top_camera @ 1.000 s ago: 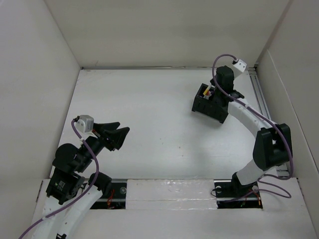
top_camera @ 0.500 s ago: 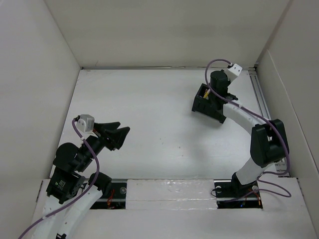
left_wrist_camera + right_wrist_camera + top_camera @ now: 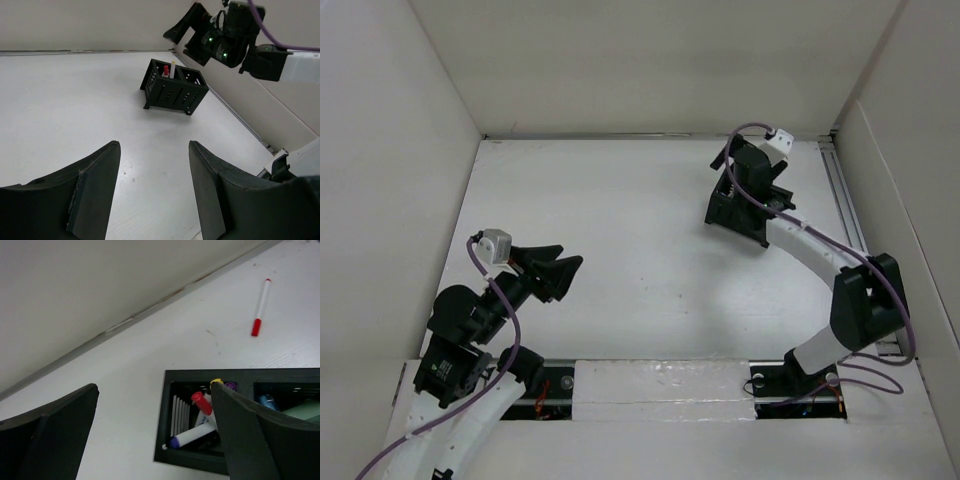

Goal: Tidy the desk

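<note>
My right fingers (image 3: 50, 435) have swung up from the organizer (image 3: 210, 374), wide and empty — the red-capped pen (image 3: 261, 307) on the surface (image 3: 150, 355) looks next; left fingers (image 3: 95, 190) about half open.

The left gripper (image 3: 154, 150) hangs high over the desk (image 3: 65, 100), its two dark fingers about half open with nothing between them. Well beyond stands a black organizer box (image 3: 173, 92), with a red-capped marker (image 3: 165, 70) upright in its leftward compartment. The right arm (image 3: 235, 37) hovers above it, off to the right.
</note>
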Tool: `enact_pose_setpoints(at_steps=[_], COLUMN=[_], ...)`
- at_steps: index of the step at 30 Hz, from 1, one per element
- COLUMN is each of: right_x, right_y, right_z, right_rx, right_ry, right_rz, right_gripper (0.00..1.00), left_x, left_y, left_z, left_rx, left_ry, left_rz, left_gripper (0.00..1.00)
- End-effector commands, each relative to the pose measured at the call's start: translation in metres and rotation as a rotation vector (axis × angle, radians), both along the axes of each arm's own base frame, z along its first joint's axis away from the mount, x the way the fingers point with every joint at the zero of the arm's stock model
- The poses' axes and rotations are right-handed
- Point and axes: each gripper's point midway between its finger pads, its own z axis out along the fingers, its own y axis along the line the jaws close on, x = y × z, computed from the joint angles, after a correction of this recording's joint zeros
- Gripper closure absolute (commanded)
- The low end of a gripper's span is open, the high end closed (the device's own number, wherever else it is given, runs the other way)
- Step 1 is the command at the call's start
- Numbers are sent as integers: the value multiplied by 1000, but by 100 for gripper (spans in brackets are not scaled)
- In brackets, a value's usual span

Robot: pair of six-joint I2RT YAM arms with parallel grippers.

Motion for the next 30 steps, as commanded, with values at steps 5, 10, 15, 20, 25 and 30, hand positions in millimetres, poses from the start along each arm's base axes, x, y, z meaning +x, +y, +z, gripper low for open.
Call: enact_pose_setpoints(at_steps=[5, 10, 15, 20, 25, 30], right_x=[-57, -141, -240, -314, -359, -364], right_y=[76, 123, 125, 107, 76, 43], right_z=[115, 170, 190, 185, 183, 177], right_rx=[167, 187, 217, 227, 267, 317], right_ry=[-107, -221, -327, -388, -488, -597], right_rz=[438, 717, 966, 1148, 1192, 1064], right_gripper=[0, 0, 0, 0, 0, 0], left_x=[-10, -20, -43, -48, -46, -48], left_y=[-23, -19, -11, -5, -2, 3], left_z=[8, 18, 38, 45, 45, 48], left_rx=[9, -8, -50, -64, -67, -81], left_ry=[-59, -105, -231, -267, -264, -284], left_rz=[-154, -159, -178, -156, -137, -117], left_gripper=[44, 39, 35, 35, 36, 37])
